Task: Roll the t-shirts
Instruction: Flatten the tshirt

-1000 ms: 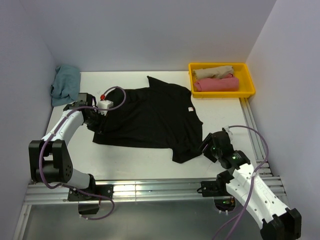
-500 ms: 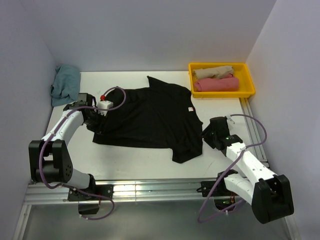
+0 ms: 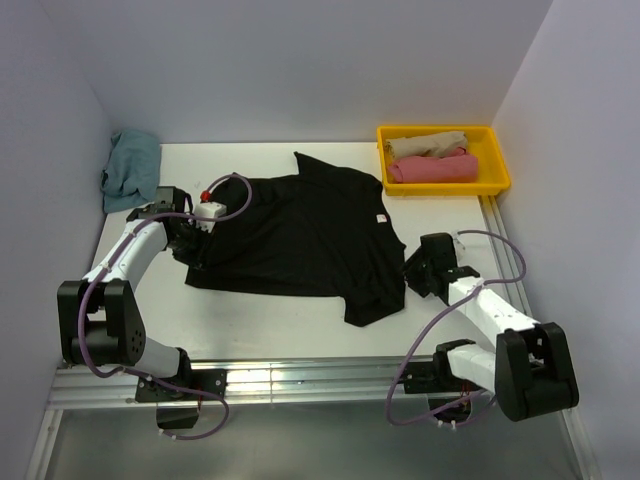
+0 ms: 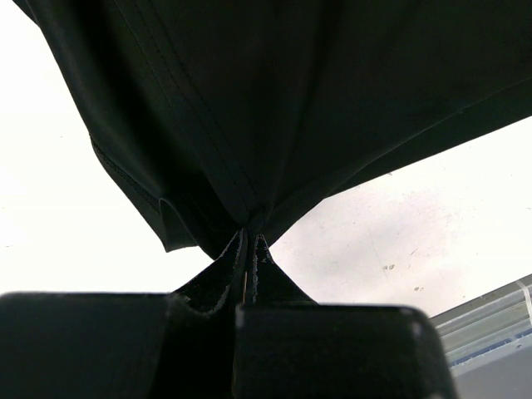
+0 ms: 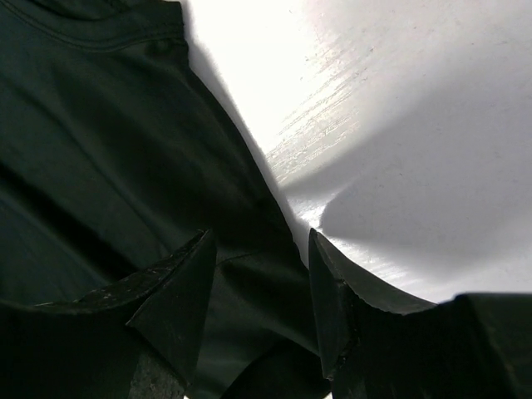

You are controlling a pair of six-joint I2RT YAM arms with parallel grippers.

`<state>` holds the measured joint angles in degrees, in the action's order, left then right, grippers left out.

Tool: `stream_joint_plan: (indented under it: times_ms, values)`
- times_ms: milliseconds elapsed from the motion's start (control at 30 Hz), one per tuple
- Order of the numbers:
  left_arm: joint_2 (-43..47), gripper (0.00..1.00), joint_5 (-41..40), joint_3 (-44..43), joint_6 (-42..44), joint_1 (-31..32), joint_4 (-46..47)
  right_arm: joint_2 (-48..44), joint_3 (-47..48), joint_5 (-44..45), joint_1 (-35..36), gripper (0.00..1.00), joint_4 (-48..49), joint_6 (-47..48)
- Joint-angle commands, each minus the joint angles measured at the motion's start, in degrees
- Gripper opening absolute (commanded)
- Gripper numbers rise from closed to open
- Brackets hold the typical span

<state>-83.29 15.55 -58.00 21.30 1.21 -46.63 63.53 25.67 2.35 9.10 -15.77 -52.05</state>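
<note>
A large black t-shirt [image 3: 300, 235] lies spread on the white table, its small white neck label [image 3: 380, 217] at the right. My left gripper [image 3: 197, 247] is shut on the shirt's left edge; the left wrist view shows the cloth [image 4: 274, 108] pinched and pulled taut from my fingertips [image 4: 251, 237]. My right gripper [image 3: 412, 272] sits low at the shirt's right edge, jaws open, with the black cloth [image 5: 108, 158] lying between the fingers [image 5: 179, 283]. A teal shirt [image 3: 131, 168] lies bunched at the far left. Rolled beige [image 3: 427, 144] and pink [image 3: 432, 167] shirts lie in the tray.
A yellow tray [image 3: 497, 172] stands at the back right corner. An aluminium rail [image 3: 510, 270] runs along the table's right side and another along the near edge [image 3: 300, 375]. Grey walls close in the left, back and right.
My right arm has swung forward and left, bringing its gripper down to the shirt's right edge. The left arm and the shirt have not moved.
</note>
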Motion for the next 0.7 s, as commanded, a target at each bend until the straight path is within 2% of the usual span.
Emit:
stream_joint_plan:
  times_ms: [0, 167, 267, 300, 367, 667]
  values:
    - [1.55, 0.0, 0.45, -1.07, 0.59, -0.16, -0.57, 2.12, -0.88, -1.12, -0.23, 0.55, 3.81, -0.86]
    - [1.99, 0.0, 0.45, -1.07, 0.67, -0.16, -0.65, 5.81, -0.71, -2.08, -0.23, 0.49, 5.83, -1.39]
    - [2.25, 0.0, 0.53, -0.89, 0.67, -0.16, -0.48, 6.08, -1.24, -2.0, -0.31, 0.28, 6.63, -2.0]
    - [2.34, 0.0, 0.45, -0.89, 0.59, -0.25, -0.39, 5.47, -1.24, -1.65, -0.23, 0.13, 6.63, -2.09]
    - [2.6, 0.0, 0.1, -1.06, 0.32, -0.25, -0.21, 4.24, -0.63, -1.65, -0.31, 0.02, 6.1, -2.0]
    - [2.78, 0.0, 0.18, -5.72, 0.32, -2.97, -1.71, -5.34, 11.85, 2.31, -3.03, 0.0, -4.87, 3.09]
